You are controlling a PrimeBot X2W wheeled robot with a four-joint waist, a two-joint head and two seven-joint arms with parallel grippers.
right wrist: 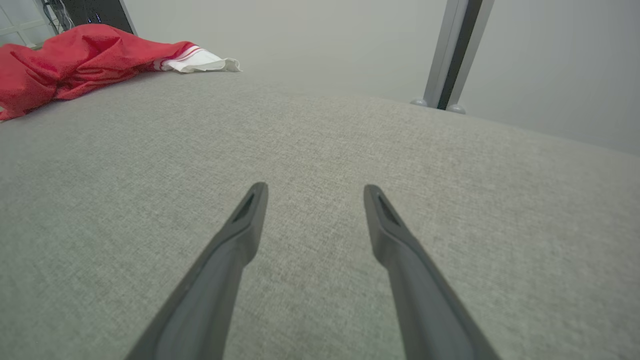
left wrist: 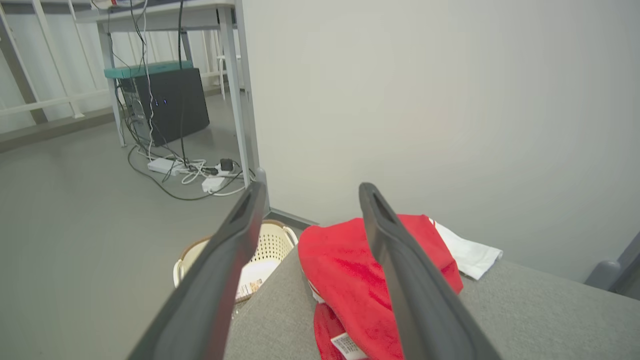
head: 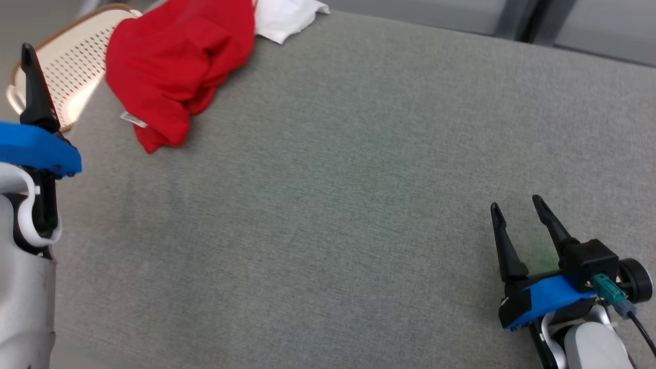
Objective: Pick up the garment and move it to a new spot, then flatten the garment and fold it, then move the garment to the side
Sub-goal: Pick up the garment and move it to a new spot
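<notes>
A crumpled red garment (head: 174, 66) with a white part (head: 284, 18) lies bunched at the far left corner of the grey padded table (head: 333, 205). A small white label sticks out at its near edge. My left gripper (left wrist: 307, 192) hangs open above the table's left edge, short of the garment (left wrist: 345, 270), with nothing between its fingers; one finger (head: 31, 87) shows in the head view. My right gripper (head: 515, 205) rests open over bare cloth at the near right, far from the garment (right wrist: 75, 62).
A cream perforated laundry basket (head: 72, 61) stands on the floor off the table's left corner, also in the left wrist view (left wrist: 270, 245). Cables and a dark box (left wrist: 170, 105) lie under a desk beyond. A wall post (right wrist: 452, 50) rises behind the table.
</notes>
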